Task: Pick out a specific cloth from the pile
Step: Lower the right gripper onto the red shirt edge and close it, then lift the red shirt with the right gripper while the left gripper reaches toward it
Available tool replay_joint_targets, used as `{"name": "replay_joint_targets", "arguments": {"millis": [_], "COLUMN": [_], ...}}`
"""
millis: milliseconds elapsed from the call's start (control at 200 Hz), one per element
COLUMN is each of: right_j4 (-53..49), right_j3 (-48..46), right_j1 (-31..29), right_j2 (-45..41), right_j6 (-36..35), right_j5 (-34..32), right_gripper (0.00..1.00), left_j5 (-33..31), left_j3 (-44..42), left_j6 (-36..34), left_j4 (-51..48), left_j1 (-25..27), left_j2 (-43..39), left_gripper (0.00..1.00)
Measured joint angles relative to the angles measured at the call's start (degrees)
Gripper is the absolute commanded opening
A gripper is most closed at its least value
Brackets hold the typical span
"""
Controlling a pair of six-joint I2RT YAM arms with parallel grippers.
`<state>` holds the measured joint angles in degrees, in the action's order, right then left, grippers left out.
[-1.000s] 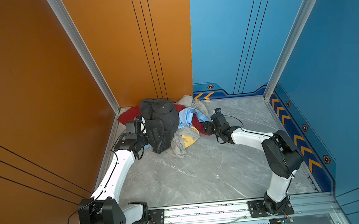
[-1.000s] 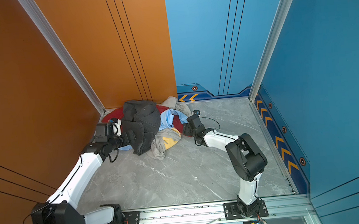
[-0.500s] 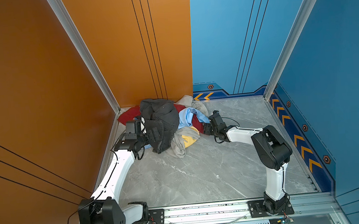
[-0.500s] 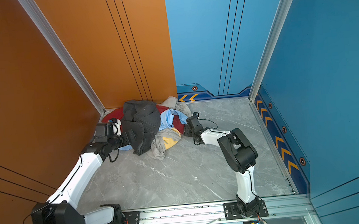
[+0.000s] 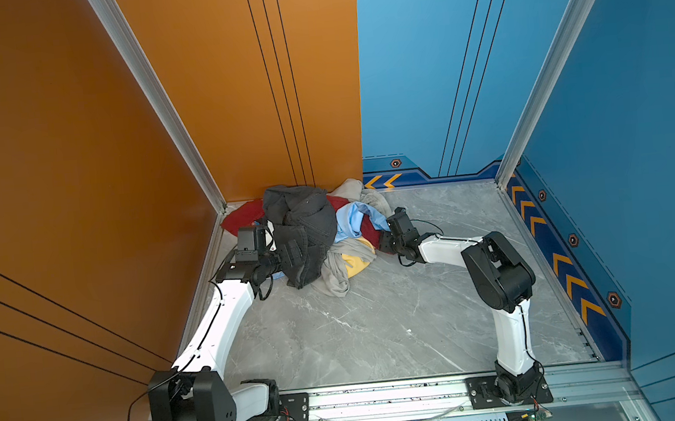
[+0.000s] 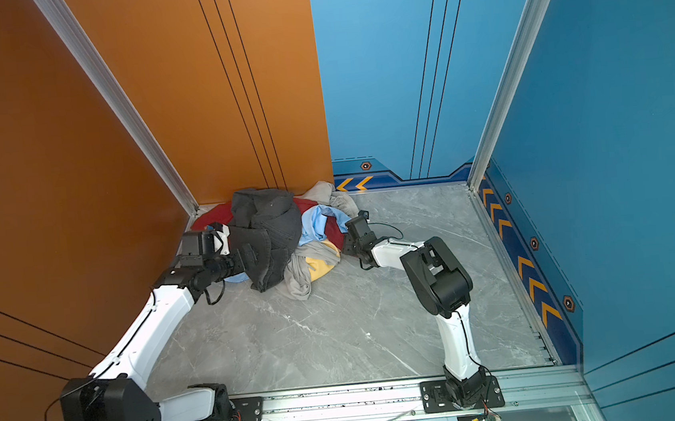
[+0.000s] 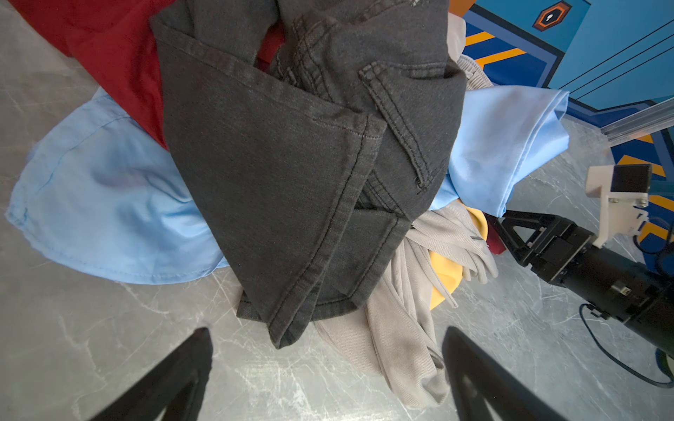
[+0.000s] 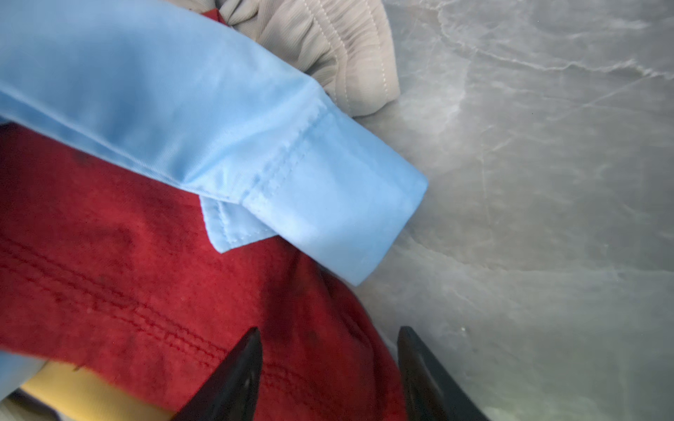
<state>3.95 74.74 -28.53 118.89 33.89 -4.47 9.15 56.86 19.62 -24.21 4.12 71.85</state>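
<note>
A pile [image 5: 313, 238] of clothes sits in the back left corner of a grey marble surface [image 5: 379, 324]. No writing is legible on anything. The left end effector [image 7: 324, 350], jaws wide and empty, faces dark grey jeans [image 7: 291, 164]. The red cloth [image 8: 127, 291] lies under them, stretching left to right across the pile. The right end effector [image 8: 330, 350] straddles its right edge, jaws partly closed, grip unclear.

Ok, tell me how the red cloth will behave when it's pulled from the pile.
The red cloth looks thin and creased, so it will likely hang limp. The jeans and blue shirt lie over it, so it will probably drag them. Its matte, slightly fuzzy surface suggests the right gripper should hold without much slip.
</note>
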Motion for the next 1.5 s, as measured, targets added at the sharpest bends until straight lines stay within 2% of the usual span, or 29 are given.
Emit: {"name": "replay_joint_targets", "arguments": {"millis": [120,215,275,365,596,741,1036,1186,1502], "right_j4": [-0.20,-0.46,-0.79,-1.44,-2.12,-4.76,-6.25,-8.85,-13.94], "right_j3": [1.07,2.01,2.56,3.41,4.74,6.29,20.00,28.61,45.79], "right_j1": [-0.39,-0.55,-0.63,-0.74,-0.74,-0.68,-0.66,-0.66,-0.39], "right_j2": [1.79,2.58,2.86,3.17,2.99,-0.83,-9.99,-9.03,-0.33], "right_j6": [-0.02,-0.35,-0.72,-1.16,-1.81,-2.49,-2.58,-3.02,-3.65], "right_j5": [0.02,0.20,0.70,1.57,2.01,1.88,1.68,1.86,3.91], "right_gripper": [0.50,0.37,0.26,0.00,0.00,0.00,0.00,0.00,0.00], "left_j5": [0.00,0.00,0.02,0.02,0.00,-0.02,-0.11,-0.13,-0.76], "left_j3": [0.00,0.00,0.00,0.00,0.00,0.00,0.00,0.00,0.00], "left_j6": [0.00,0.00,0.00,0.02,0.02,0.17,0.42,0.85,0.90], "left_j4": [0.02,0.02,0.02,0.02,0.15,0.20,0.20,0.22,0.35], "left_j1": [0.00,0.00,0.00,0.00,0.00,0.00,-3.32,-4.46,-4.50], "left_j2": [0.00,0.00,0.00,0.00,0.00,0.00,-0.70,-1.70,-2.21], "left_gripper": [0.99,0.99,0.99,0.99,0.99,0.99,1.00,1.00,0.99]}}
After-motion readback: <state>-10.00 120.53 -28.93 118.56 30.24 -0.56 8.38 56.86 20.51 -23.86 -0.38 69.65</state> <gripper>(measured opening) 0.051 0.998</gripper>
